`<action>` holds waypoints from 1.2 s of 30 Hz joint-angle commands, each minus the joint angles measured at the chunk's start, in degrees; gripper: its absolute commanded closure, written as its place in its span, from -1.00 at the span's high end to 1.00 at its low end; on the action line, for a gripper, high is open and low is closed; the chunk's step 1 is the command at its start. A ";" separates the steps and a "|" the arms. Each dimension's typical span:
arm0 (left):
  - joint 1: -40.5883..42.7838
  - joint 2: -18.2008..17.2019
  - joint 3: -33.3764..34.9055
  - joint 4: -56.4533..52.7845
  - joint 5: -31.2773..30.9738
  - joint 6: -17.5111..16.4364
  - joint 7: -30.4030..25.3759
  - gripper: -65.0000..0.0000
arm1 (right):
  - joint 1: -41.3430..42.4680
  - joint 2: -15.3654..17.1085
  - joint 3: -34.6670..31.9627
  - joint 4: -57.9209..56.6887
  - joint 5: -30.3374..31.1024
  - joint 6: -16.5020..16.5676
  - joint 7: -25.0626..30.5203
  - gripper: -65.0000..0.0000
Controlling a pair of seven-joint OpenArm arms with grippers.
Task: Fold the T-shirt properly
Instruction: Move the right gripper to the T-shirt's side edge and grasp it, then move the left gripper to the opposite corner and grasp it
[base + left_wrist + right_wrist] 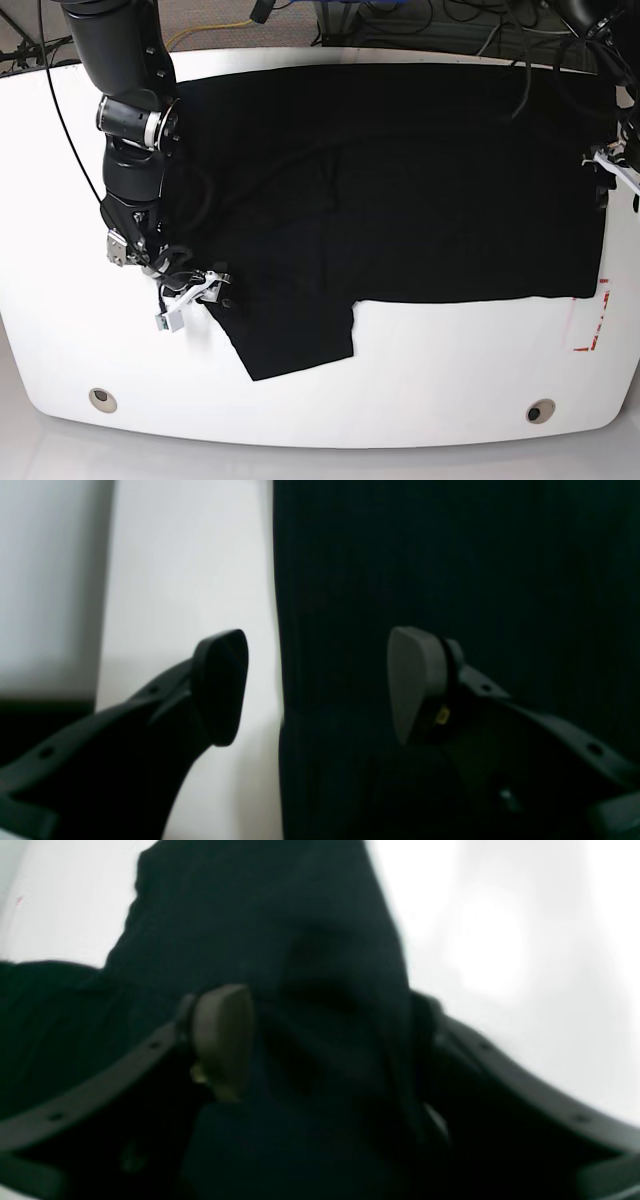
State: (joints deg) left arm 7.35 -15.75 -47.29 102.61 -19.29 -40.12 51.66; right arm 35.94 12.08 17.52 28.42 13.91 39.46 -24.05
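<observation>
The black T-shirt (420,180) lies spread on the white table (450,370), plain side up, with one sleeve (295,340) pointing toward the front edge. At the base view's right, my left gripper (603,170) sits at the shirt's side edge. In the left wrist view this left gripper (315,680) is open and straddles that edge, one finger (222,685) over bare table, the other over cloth (450,555). My right gripper (215,288) is at the sleeve's outer side. Up close the right gripper (325,1040) stands wide, with bunched cloth (260,915) between its fingers and draped over one of them.
Red tape marks (592,325) lie on the table just past the shirt's front right corner. Two round holes (100,398) (540,411) sit near the table's front edge. Cables (420,20) run behind the table's far edge.
</observation>
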 commanded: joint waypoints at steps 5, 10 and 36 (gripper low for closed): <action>-7.14 -2.14 0.91 -3.40 -0.27 12.38 -0.80 0.56 | 1.90 -0.34 0.02 0.81 0.55 0.54 0.27 -0.53; -13.82 -6.80 6.45 -16.50 -0.45 19.59 -0.98 0.64 | 2.78 -0.34 -0.07 0.72 0.55 0.54 0.27 -0.77; -35.18 -14.45 30.01 -69.33 -0.45 19.85 -31.31 0.64 | 2.96 0.10 -4.64 0.89 1.08 0.54 0.19 -0.80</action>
State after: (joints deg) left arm -26.48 -28.97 -17.39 33.12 -19.14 -19.94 21.80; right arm 36.77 11.31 12.75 28.34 13.74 39.20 -25.08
